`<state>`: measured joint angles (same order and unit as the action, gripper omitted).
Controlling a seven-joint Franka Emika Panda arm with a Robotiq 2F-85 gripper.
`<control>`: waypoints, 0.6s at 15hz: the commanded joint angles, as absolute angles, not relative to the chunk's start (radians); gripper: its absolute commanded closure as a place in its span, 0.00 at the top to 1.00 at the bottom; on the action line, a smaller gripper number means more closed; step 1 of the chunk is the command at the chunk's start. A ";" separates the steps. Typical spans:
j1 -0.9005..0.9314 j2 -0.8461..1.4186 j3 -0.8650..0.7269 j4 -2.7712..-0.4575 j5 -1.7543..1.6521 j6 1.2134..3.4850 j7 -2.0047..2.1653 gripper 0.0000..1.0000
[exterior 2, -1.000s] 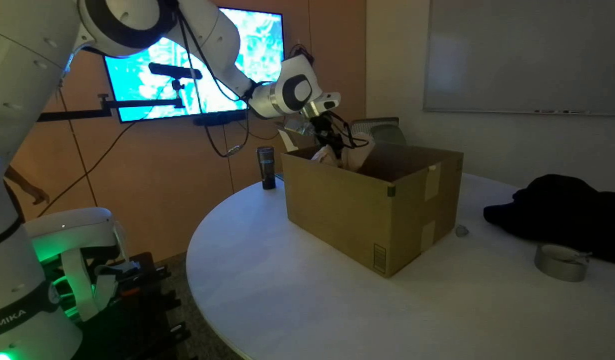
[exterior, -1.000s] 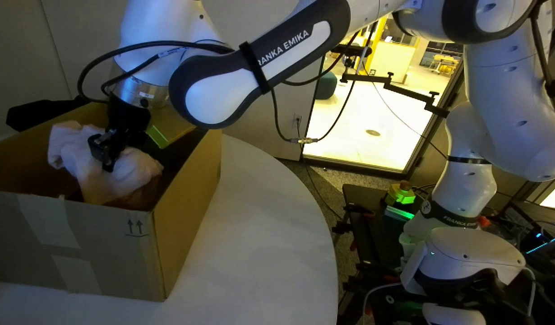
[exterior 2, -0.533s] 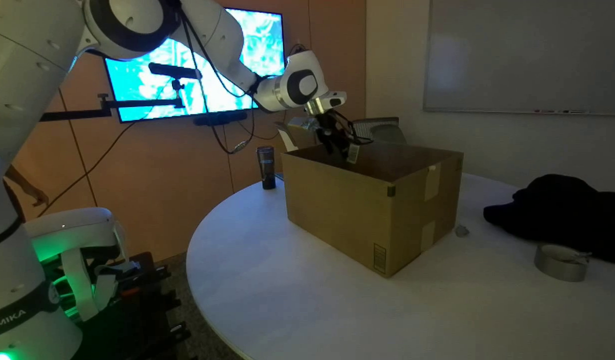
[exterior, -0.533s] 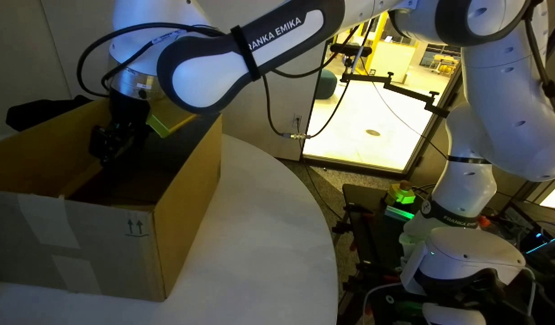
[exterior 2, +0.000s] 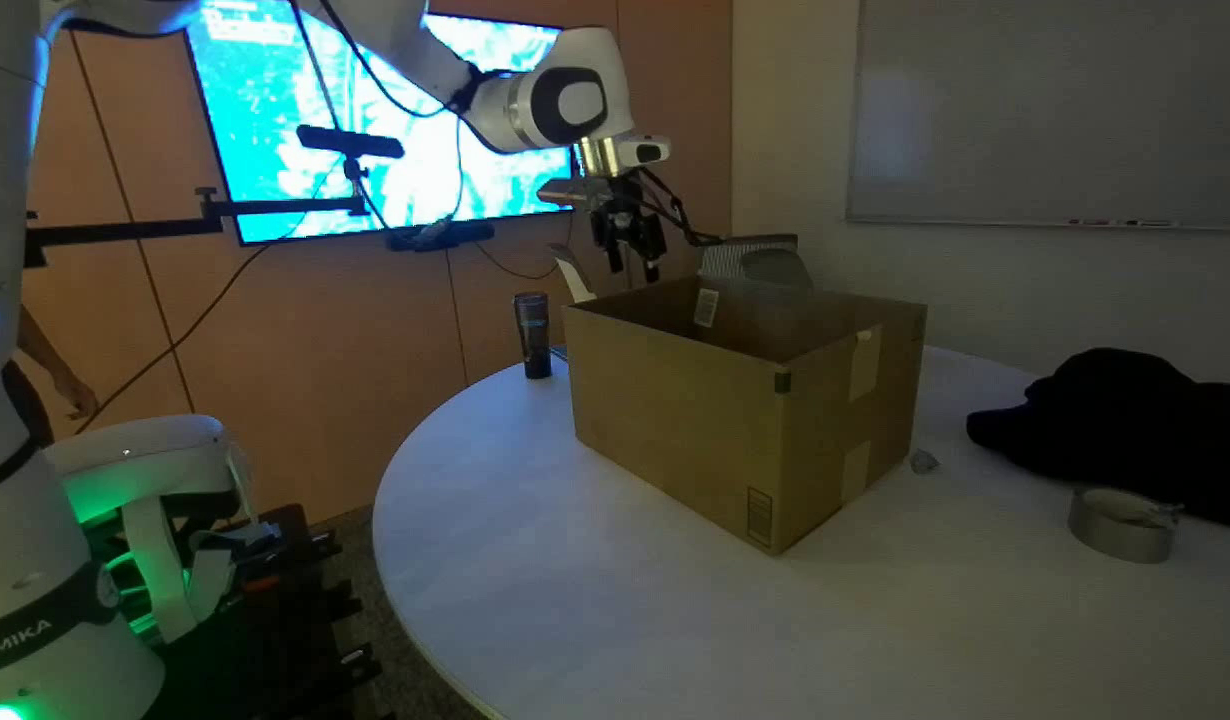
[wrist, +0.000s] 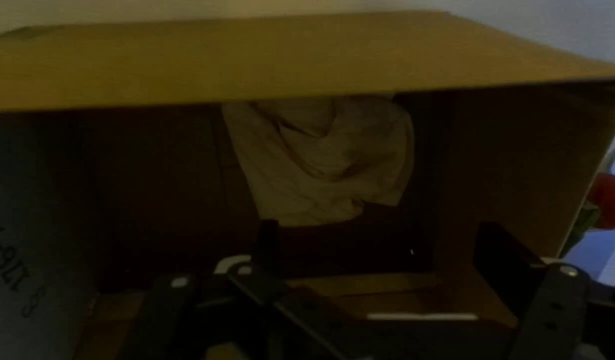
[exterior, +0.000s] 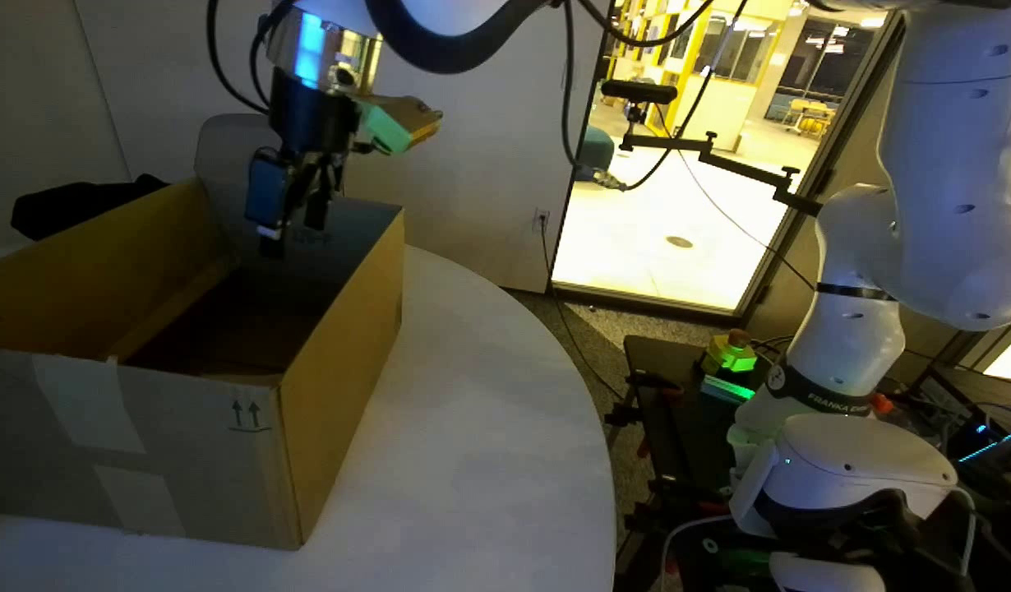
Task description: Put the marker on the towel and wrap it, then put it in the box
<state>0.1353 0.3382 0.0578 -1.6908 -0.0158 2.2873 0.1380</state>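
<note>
The towel [wrist: 332,165], pale and crumpled, lies inside the cardboard box [wrist: 287,60] in the wrist view. In both exterior views the box walls [exterior: 144,460] hide it. No marker shows; it is hidden or out of view. Above the far end of the box hangs my gripper [exterior: 293,230], its fingers pointing down, apart from the cloth. The wrist view has the dark fingertips [wrist: 492,237] spread wide with nothing between them. From across the table, the same gripper [exterior 2: 635,268] shows over the box's rim.
The box stands on a round white table [exterior 2: 535,590]. Around it are a dark tumbler [exterior 2: 533,335], a roll of tape [exterior 2: 1123,525], a black cloth heap [exterior 2: 1125,430] and a small grey scrap [exterior 2: 923,461]. A chair [exterior 2: 750,260] stands behind.
One second ago the towel was bunched at my gripper in the box; it then dropped from sight below the walls. The arm has risen out of the box, and the jaws have opened.
</note>
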 commanded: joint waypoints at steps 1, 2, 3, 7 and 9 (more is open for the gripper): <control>0.095 0.101 0.086 -1.916 0.070 2.218 0.045 1.00; 0.088 0.048 0.089 -1.962 0.103 2.198 0.018 1.00; 0.088 -0.006 0.087 -2.014 0.121 2.181 0.009 1.00; 0.102 -0.223 0.078 -2.217 0.210 2.104 -0.035 1.00; 0.112 -0.331 0.077 -2.330 0.233 2.079 -0.022 1.00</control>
